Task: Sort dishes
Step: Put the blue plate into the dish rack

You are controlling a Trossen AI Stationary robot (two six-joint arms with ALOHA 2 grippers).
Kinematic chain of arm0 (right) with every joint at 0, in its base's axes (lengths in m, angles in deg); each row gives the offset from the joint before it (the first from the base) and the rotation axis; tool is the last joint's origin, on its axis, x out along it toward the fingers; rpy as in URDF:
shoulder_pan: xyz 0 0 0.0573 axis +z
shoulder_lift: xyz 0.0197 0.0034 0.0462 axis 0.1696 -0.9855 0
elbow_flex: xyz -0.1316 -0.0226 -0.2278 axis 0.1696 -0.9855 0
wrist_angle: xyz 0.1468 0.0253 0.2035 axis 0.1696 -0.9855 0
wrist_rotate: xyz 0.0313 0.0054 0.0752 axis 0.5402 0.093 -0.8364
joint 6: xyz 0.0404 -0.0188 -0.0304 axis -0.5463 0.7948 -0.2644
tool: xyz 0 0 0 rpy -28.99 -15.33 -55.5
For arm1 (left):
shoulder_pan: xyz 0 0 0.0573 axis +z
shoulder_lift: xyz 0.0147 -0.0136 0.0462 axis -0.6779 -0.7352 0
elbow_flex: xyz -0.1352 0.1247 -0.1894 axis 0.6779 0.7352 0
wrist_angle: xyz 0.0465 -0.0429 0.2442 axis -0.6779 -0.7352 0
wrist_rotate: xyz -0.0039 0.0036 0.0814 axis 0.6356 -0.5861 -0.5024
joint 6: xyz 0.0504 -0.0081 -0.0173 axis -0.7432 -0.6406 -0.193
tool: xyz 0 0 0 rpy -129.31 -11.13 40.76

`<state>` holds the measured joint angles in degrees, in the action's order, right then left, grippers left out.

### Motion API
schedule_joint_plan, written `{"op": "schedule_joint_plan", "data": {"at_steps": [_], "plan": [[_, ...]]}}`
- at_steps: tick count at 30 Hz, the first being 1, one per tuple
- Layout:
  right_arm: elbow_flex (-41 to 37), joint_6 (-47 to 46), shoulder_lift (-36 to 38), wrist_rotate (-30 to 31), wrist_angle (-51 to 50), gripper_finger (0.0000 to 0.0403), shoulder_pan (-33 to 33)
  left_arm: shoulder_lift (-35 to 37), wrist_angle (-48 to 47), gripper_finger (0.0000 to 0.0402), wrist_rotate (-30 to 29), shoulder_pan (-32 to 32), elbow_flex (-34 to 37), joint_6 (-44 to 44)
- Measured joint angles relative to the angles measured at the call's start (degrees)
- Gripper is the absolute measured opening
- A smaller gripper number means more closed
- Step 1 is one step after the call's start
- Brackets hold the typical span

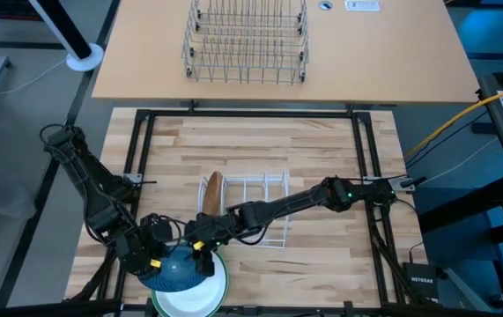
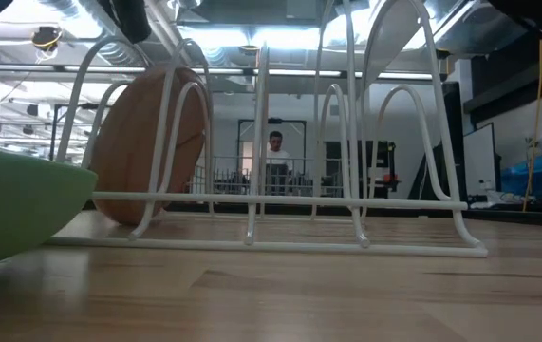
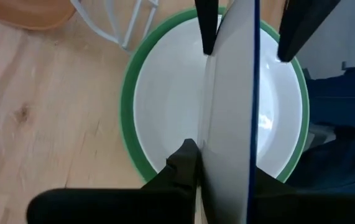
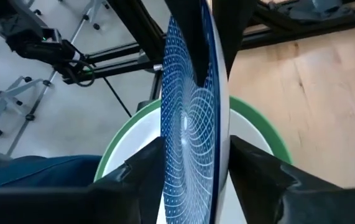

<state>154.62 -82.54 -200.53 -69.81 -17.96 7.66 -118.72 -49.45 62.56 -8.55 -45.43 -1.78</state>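
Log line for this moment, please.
blue plate on edge, both grippers, left shut, right opening | over white plate in green | tan plate racked

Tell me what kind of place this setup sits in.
Probably a robotics lab or workshop, not a kitchen. The wooden table has a black metal frame carrying two robot arms, yellow cables run alongside, and a person sits among equipment under industrial ceiling lights.

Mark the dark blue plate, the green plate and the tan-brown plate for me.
Dark blue patterned round plate [image 4: 186, 124], right wrist view: its spiral-patterned face.
Green round plate [image 3: 129, 93], left wrist view: its green rim.
Tan-brown round plate [image 2: 142, 142], low view: its face, in the white wire rack [image 2: 346, 204].
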Motion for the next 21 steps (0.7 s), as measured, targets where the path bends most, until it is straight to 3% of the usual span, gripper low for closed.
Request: {"op": "schedule_joint_plan", "data": {"at_steps": [9,14,21], "plan": [[0.0,5.5,6.5,0.4,0.6,0.017,-0.2,2.2,2.5,0.0024,-0.4,-0.1,-0.3,-5.4],[0.0,10.4,11.8,0.5,0.1,0.017,-0.5,4.5,2.6,0.0024,-3.5,-0.1,-3.7,-14.0],[0.0,15.1,21.1,5.8,-2.7,0.017,-1.0,8.8,2.7,0.0024,-14.8,-0.1,-9.3,-31.3]]}}
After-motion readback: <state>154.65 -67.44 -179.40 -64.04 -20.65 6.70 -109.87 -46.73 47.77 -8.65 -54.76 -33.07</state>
